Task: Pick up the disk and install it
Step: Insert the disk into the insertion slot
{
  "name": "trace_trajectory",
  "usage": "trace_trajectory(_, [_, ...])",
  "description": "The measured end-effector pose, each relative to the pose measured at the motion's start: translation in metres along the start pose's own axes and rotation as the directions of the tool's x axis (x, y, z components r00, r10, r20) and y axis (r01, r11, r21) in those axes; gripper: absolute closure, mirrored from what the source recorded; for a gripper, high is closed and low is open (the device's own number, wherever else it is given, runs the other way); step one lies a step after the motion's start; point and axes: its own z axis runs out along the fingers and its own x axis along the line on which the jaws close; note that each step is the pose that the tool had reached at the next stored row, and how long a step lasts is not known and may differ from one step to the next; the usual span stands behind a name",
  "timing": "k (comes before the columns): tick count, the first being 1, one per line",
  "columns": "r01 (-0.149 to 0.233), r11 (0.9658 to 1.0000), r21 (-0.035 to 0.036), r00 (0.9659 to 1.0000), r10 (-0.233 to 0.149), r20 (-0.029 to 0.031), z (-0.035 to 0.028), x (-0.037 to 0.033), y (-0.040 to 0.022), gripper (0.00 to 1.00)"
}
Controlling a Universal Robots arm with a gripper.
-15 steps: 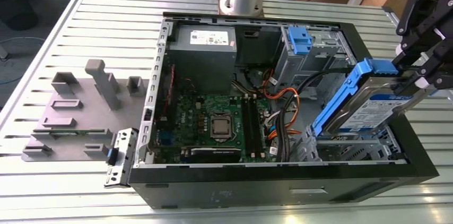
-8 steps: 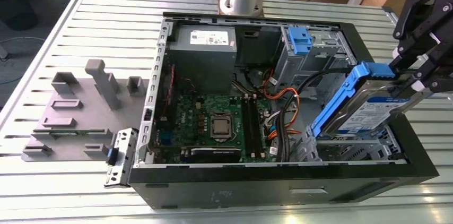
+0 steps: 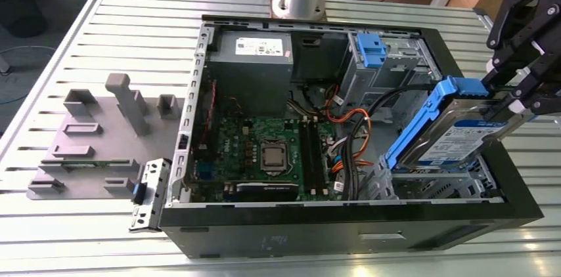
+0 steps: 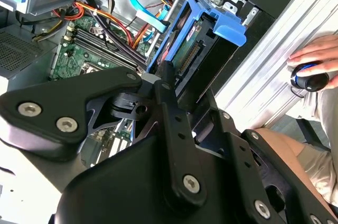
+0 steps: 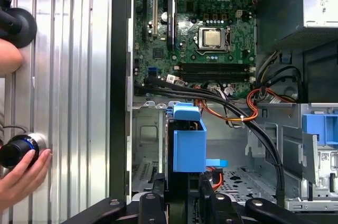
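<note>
The disk [image 3: 458, 134] is a silver drive with a white-and-blue label, framed by blue rails with a blue end tab. My gripper [image 3: 506, 98] is shut on its upper end and holds it tilted above the metal bay [image 3: 438, 182] at the near right corner of the open computer case [image 3: 351, 224]. In the first wrist view the disk [image 5: 188, 142] shows edge-on, hanging over that bay with my gripper [image 5: 186, 195] behind it. In the second wrist view the disk [image 4: 196, 42] sits between the black fingers [image 4: 165, 78].
Inside the case are a green motherboard [image 3: 263, 152], a grey power-supply box [image 3: 254, 54], a blue-tabbed drive cage [image 3: 372, 54], and orange and black cables [image 3: 351, 126] beside the bay. A grey fixture tray [image 3: 88, 139] lies on the slatted table. A person's hand [image 5: 21, 174] rests outside the case.
</note>
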Motion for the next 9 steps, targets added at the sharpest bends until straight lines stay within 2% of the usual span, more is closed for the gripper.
trace_trajectory(9, [-0.002, 1.0, 0.0, 1.0, 0.002, 0.0, 0.0005, 0.0, -0.0015, 0.65])
